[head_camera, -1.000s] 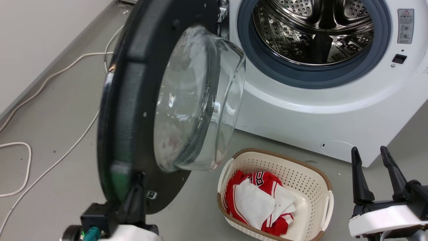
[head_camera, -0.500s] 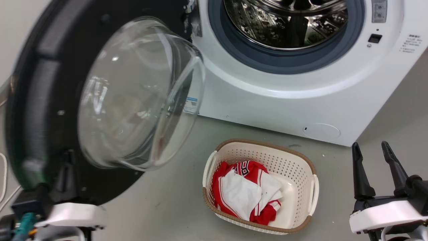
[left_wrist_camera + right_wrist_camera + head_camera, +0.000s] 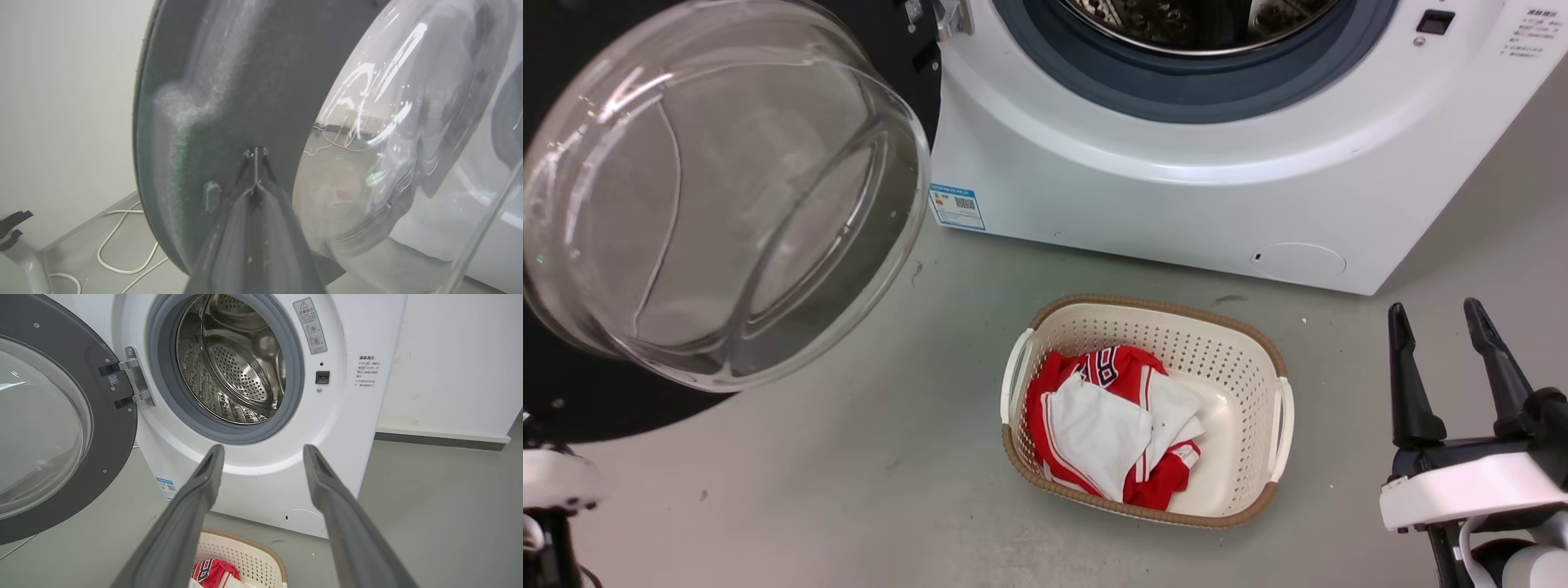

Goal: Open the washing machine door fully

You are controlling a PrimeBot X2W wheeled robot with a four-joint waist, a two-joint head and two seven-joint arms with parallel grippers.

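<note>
Black washing machine door [image 3: 229, 81] stands straight ahead of the left gripper [image 3: 255, 153], whose pressed-together fingertips touch its inner face, while the spread right gripper [image 3: 1434, 306] hangs well apart

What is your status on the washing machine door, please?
Left gripper shut, tips at washing machine door, inner face. Right gripper open, empty. Door swung wide. Laundry basket apart from it.

The washing machine door [image 3: 118, 428] is black, the machine [image 3: 1176, 204] white, gasket [image 3: 1192, 102] grey, basket [image 3: 1241, 367] cream, clothes [image 3: 1094, 425] red-and-white.
</note>
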